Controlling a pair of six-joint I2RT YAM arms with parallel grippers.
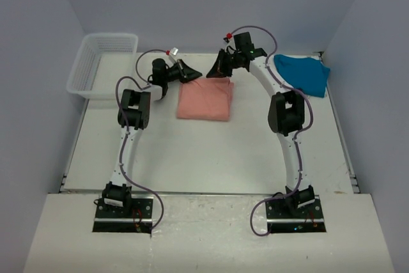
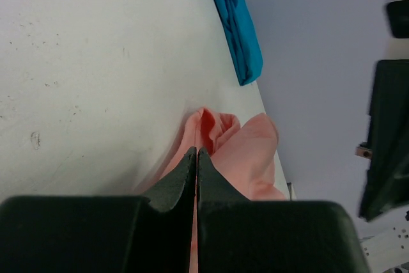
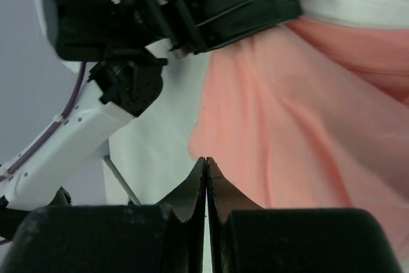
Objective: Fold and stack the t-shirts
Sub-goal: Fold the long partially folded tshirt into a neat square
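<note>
Left gripper, at the folded salmon-pink t-shirt's (image 1: 204, 101) far edge, risks undoing it by pulling unevenly.

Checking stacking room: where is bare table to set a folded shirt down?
Bare table fills the near middle, this side of the pink shirt, and the strip nearer than the basket. Crowded: far edge, where left gripper is at the pink shirt and right gripper hovers above it, and far right, the teal shirt.

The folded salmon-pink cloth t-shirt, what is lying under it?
Only the white table shows around the folded salmon-pink cloth t-shirt; whatever lies beneath is covered. The teal-blue cloth t-shirt lies apart, far right.
</note>
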